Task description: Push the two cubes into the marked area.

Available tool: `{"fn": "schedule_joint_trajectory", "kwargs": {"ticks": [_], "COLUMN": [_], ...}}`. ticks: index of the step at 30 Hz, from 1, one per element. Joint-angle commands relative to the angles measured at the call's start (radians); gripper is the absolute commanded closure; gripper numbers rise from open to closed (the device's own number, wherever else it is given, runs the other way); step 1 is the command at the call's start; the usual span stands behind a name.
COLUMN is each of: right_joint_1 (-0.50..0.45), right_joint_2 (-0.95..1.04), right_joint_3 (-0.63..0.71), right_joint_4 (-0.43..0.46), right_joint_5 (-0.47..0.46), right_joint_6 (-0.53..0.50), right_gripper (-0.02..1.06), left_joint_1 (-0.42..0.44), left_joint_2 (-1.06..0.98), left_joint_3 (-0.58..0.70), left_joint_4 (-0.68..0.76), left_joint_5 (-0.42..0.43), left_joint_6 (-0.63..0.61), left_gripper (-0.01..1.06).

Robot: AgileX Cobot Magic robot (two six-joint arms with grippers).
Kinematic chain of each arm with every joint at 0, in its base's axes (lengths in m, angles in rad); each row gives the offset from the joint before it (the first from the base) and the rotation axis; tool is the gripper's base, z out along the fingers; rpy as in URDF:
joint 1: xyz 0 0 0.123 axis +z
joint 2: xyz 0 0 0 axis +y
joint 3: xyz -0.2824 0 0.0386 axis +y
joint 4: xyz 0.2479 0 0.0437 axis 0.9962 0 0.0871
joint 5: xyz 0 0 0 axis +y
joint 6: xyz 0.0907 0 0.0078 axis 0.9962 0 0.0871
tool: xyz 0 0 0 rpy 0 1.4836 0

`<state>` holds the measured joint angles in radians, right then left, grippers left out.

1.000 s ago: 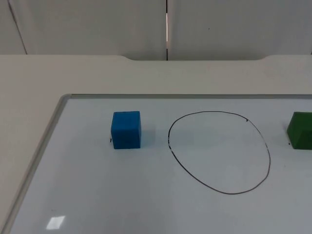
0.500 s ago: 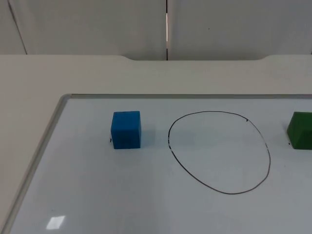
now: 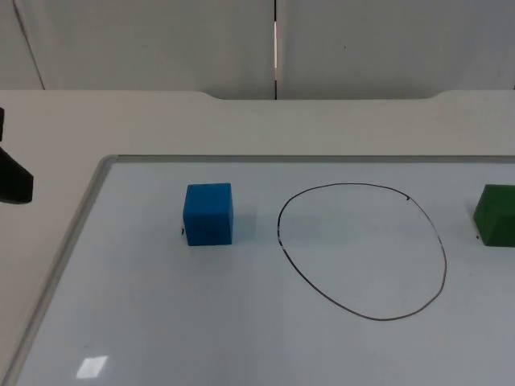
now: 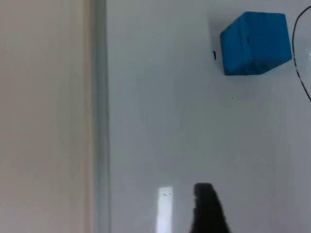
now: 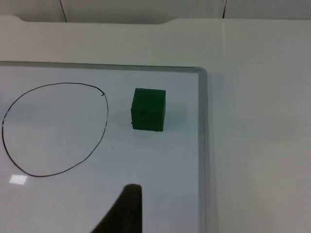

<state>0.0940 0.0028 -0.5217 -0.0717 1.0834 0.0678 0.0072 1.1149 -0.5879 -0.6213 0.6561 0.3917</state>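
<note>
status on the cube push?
Left tool at the table's left edge, off the whiteboard. Blue cube and green cube both outside the drawn oval, untouched. Nothing in the way.

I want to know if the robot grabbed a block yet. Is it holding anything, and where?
Nothing is held. The blue cube and the green cube both sit alone on the whiteboard, outside the drawn circle, with no gripper touching them.
</note>
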Motion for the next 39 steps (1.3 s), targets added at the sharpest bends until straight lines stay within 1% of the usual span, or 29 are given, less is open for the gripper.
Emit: {"fn": "schedule_joint_trajectory", "kwargs": {"ticks": [1,4,5,6,7,11,12,17,19,22,23,26,29,32,34,35,37,39], "right_joint_1": [-0.008,-0.008,-0.008,-0.008,-0.008,-0.008,-0.008,-0.008,-0.008,-0.008,-0.008,-0.008,-0.008,-0.008,-0.008,-0.008,-0.008,-0.008], "right_joint_2": [-0.003,-0.003,-0.003,-0.003,-0.003,-0.003,-0.003,-0.003,-0.003,-0.003,-0.003,-0.003,-0.003,-0.003,-0.003,-0.003,-0.003,-0.003], "right_joint_3": [0.007,0.007,0.007,0.007,0.007,0.007,0.007,0.007,0.007,0.007,0.007,0.007,0.007,0.007,0.007,0.007,0.007,0.007], "right_joint_4": [0.004,0.004,0.004,0.004,0.004,0.004,0.004,0.004,0.004,0.004,0.004,0.004,0.004,0.004,0.004,0.004,0.004,0.004], "right_joint_5": [-0.005,-0.005,-0.005,-0.005,-0.005,-0.005,-0.005,-0.005,-0.005,-0.005,-0.005,-0.005,-0.005,-0.005,-0.005,-0.005,-0.005,-0.005], "right_joint_6": [-0.007,-0.007,-0.007,-0.007,-0.007,-0.007,-0.007,-0.007,-0.007,-0.007,-0.007,-0.007,-0.007,-0.007,-0.007,-0.007,-0.007,-0.007], "right_gripper": [-0.01,-0.01,-0.01,-0.01,-0.01,-0.01,-0.01,-0.01,-0.01,-0.01,-0.01,-0.01,-0.01,-0.01,-0.01,-0.01,-0.01,-0.01], "left_joint_1": [0.003,0.003,0.003,0.003,0.003,0.003,0.003,0.003,0.003,0.003,0.003,0.003,-0.001,-0.037,-0.078,-0.078,-0.124,-0.151], "left_joint_2": [0.019,0.047,0.047,0.056,0.068,0.127,0.127,0.244,0.27,0.341,0.341,0.404,0.447,0.499,0.535,0.535,0.568,0.589], "left_joint_3": [-0.007,-0.007,-0.007,-0.007,-0.007,-0.007,-0.007,-0.007,-0.007,-0.007,-0.007,-0.007,-0.007,-0.023,-0.051,-0.051,-0.085,-0.107], "left_joint_4": [-0.092,-0.228,-0.228,-0.263,-0.301,-0.412,-0.412,-0.532,-0.55,-0.617,-0.617,-0.672,-0.706,-0.725,-0.725,-0.725,-0.725,-0.725], "left_joint_5": [-0.001,-0.001,-0.001,-0.001,-0.001,-0.012,-0.012,-0.014,-0.014,-0.014,-0.014,-0.014,-0.014,-0.019,-0.045,-0.045,-0.1,-0.15], "left_joint_6": [0.08,0.216,0.216,0.248,0.286,0.38,0.38,0.504,0.525,0.597,0.597,0.659,0.693,0.722,0.722,0.722,0.713,0.699], "left_gripper": [0.7,0.98,0.98,1.04,1.05,1.05,1.05,1.05,1.05,1.05,1.05,1.05,1.05,1.05,1.05,1.05,1.05,1.05]}}
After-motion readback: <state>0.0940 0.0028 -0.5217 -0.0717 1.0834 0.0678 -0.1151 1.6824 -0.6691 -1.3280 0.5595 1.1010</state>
